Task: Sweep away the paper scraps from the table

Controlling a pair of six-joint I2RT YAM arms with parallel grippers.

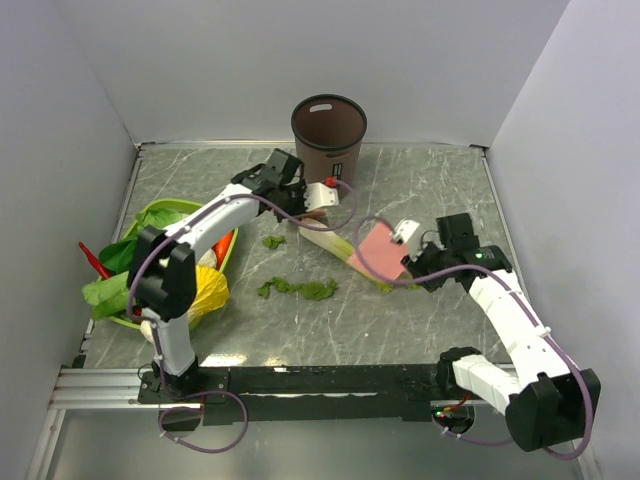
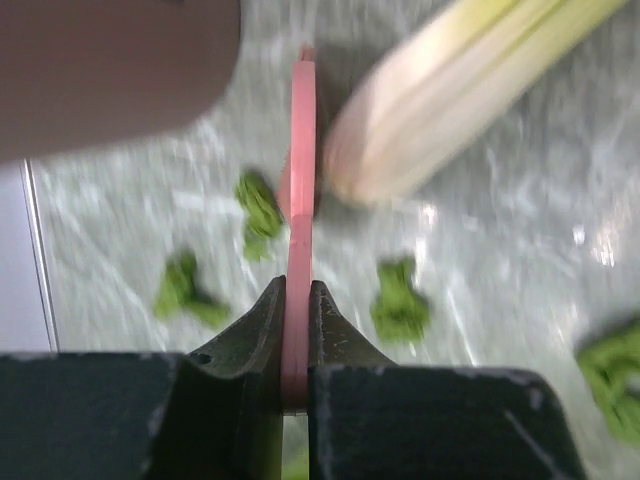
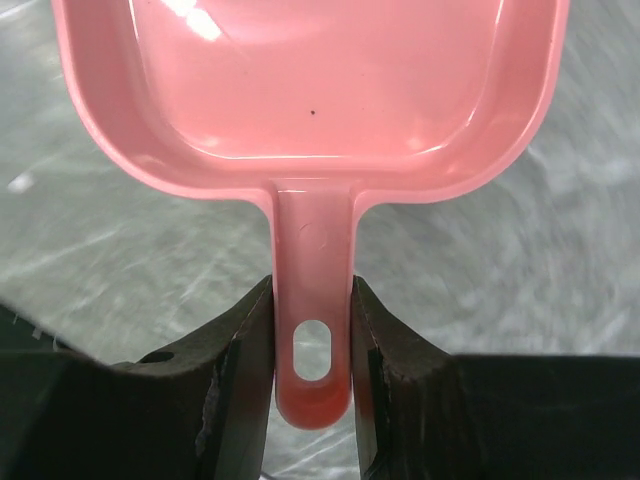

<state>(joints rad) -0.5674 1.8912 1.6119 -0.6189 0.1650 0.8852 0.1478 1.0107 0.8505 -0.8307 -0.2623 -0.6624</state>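
The left fingers (image 2: 255,335) were clamped on a thin pink tool (image 2: 298,200) seen edge-on. The right fingers (image 3: 245,345) gripped the handle of the pink dustpan (image 3: 310,90), whose tray looked empty. The paper scraps (image 1: 300,289) lay loose on the tabletop (image 1: 440,180), mostly at centre frame in the top view, a few beside the leek stalk (image 1: 330,243). Judging by that, nothing was collected yet; gathering and tipping out were all left to do.

glossy pink plastic dustpan (image 3: 310,90); polished marble-look table (image 1: 420,320)
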